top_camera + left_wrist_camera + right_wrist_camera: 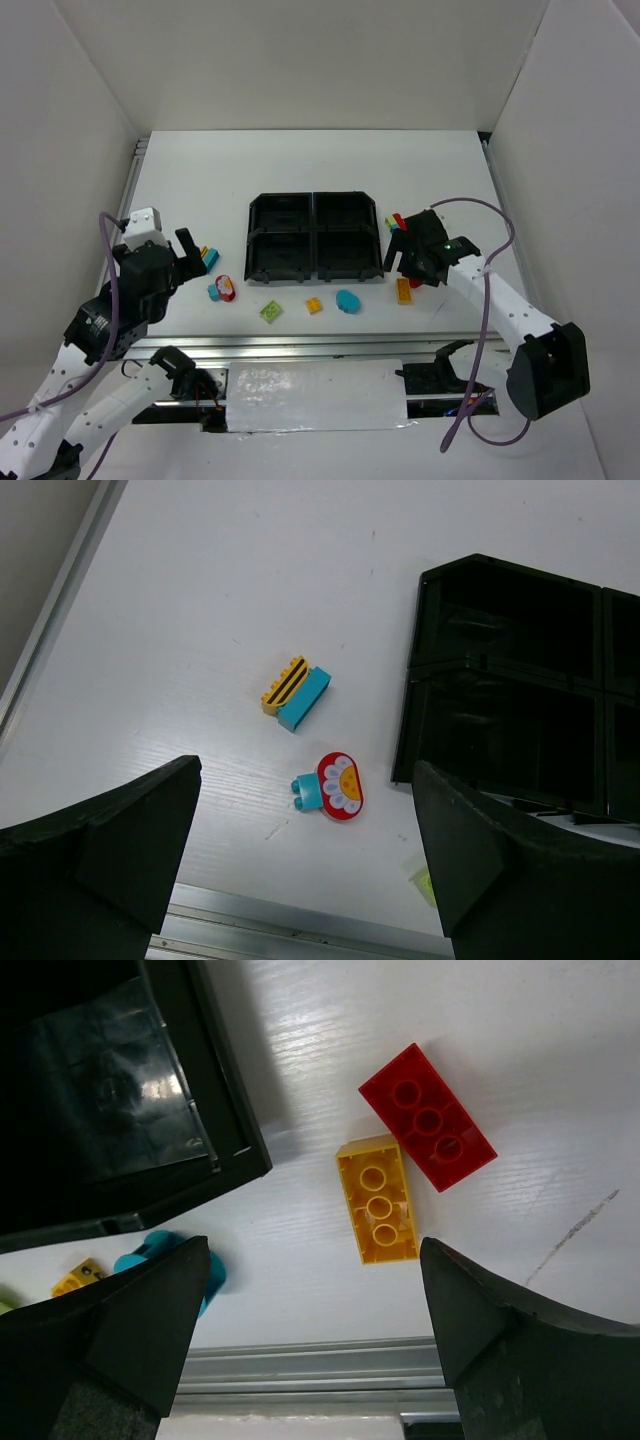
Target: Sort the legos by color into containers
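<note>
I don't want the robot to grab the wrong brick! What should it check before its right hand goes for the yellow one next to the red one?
1. Right gripper open: ok, jaws wide apart, nothing held.
2. Yellow brick lined up with the gap between the jaws: ok, though off-centre.
3. Yellow brick free of neighbours: not ok, the red brick sits at its corner, touching or almost.
4. Room in the tray: ok, all four compartments look empty.
5. Left gripper out of the way: ok, open, on the tray's other side.
6. Height above the brick: cannot tell.
</note>
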